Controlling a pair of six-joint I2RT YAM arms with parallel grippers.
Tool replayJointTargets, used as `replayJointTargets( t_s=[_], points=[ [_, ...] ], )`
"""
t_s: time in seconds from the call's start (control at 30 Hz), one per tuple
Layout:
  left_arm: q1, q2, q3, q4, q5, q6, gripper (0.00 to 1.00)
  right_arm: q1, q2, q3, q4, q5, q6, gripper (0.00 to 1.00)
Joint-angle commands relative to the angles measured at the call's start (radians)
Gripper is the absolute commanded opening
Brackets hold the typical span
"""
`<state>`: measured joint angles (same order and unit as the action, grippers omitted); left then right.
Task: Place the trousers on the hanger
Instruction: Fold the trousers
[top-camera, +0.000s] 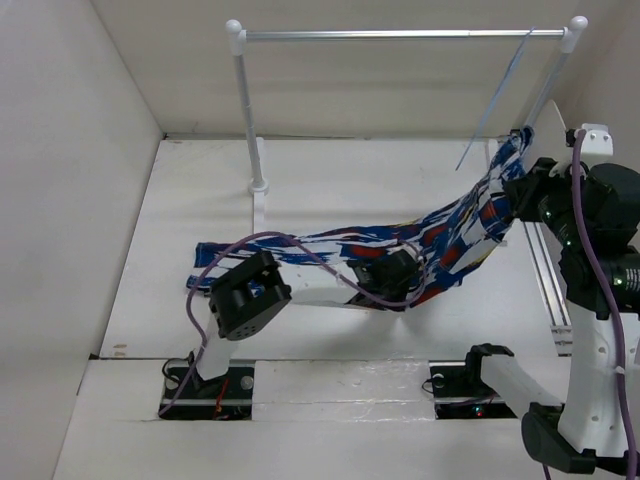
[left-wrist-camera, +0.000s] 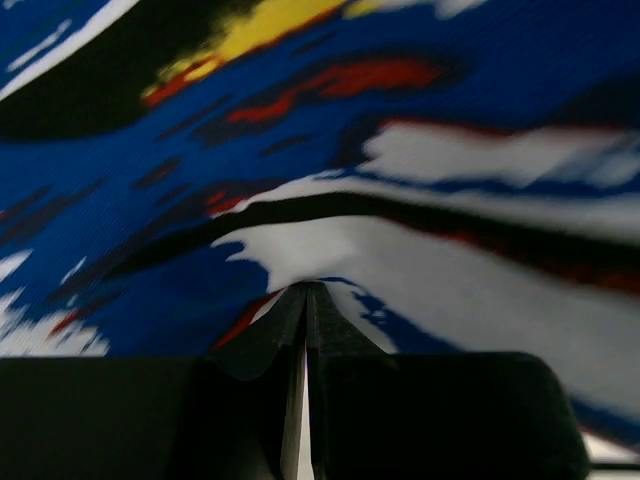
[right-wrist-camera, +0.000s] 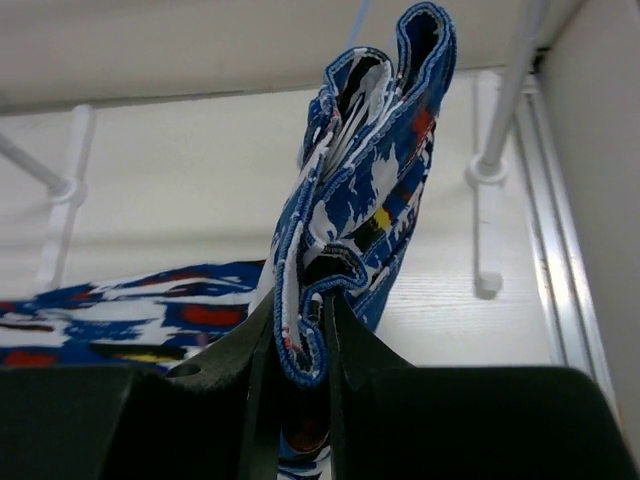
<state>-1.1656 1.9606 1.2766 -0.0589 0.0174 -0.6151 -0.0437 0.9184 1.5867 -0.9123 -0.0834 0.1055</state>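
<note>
Top external view: the trousers (top-camera: 440, 225) are strung out in a sagging band. One end lies flat on the surface (top-camera: 330, 185) toward the left, and the other is lifted up at the right, close to the hanger (top-camera: 498, 95). That hanger is just a thin pale-blue wire dangling tilted from the right end of the rail (top-camera: 400, 34). Its hook is hard to make out, and I can't tell if the cloth touches its lower end.

The right fingers (top-camera: 516, 188) are clamped on the raised end, and the right wrist view shows the folded hem sticking up out of them. The left fingers (top-camera: 398, 272) are closed on a pinch of cloth mid-length, low over the surface. Left wrist view is mostly blurry print, with the tips meeting at a small fold. The right arm hides part of the raised end.
</note>
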Motion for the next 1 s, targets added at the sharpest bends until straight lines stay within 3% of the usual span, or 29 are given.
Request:
replayJointTargets(
  t_s=[0.0, 0.1, 0.17, 0.37, 0.4, 0.43, 0.47, 0.63, 0.83, 0.87, 0.9, 0.97],
  points=[
    [-0.008, 0.089, 0.134, -0.031, 0.079, -0.038, 0.00, 0.042, -0.015, -0.005, 0.145, -0.202, -0.009, 0.00],
    [-0.008, 0.048, 0.116, -0.010, 0.003, -0.032, 0.00, 0.157, 0.014, -0.039, 0.191, -0.207, 0.016, 0.00],
    [0.010, -0.058, 0.044, -0.027, -0.055, -0.029, 0.00, 0.220, 0.045, -0.030, 0.234, -0.194, 0.022, 0.00],
    [0.185, -0.494, -0.151, -0.166, -0.244, -0.029, 0.00, 0.422, 0.183, 0.025, 0.357, -0.141, 0.042, 0.00],
    [0.260, -0.553, -0.157, -0.194, -0.294, -0.037, 0.00, 0.448, 0.203, 0.036, 0.381, -0.131, 0.046, 0.00],
    [0.353, -0.726, -0.155, -0.247, -0.315, -0.044, 0.00, 0.529, 0.273, 0.053, 0.407, -0.113, 0.049, 0.00],
    [0.354, -0.727, -0.155, -0.248, -0.315, -0.044, 0.00, 0.530, 0.273, 0.053, 0.408, -0.113, 0.049, 0.00],
    [0.653, -0.971, -0.010, -0.321, -0.339, -0.034, 0.00, 0.744, 0.450, 0.117, 0.532, -0.061, 0.069, 0.00],
    [0.702, -1.025, 0.186, -0.398, -0.513, 0.009, 0.00, 1.050, 0.844, 0.310, 0.644, -0.038, 0.062, 0.00],
    [0.702, -1.029, 0.204, -0.426, -0.536, 0.014, 0.00, 1.080, 0.908, 0.349, 0.648, -0.048, 0.062, 0.03],
    [0.702, -1.046, 0.226, -0.438, -0.597, 0.015, 0.00, 1.134, 1.039, 0.390, 0.653, -0.077, 0.057, 0.16],
    [0.702, -1.074, 0.230, -0.458, -0.652, 0.012, 0.06, 1.177, 1.182, 0.557, 0.620, -0.149, 0.046, 0.23]
  ],
)
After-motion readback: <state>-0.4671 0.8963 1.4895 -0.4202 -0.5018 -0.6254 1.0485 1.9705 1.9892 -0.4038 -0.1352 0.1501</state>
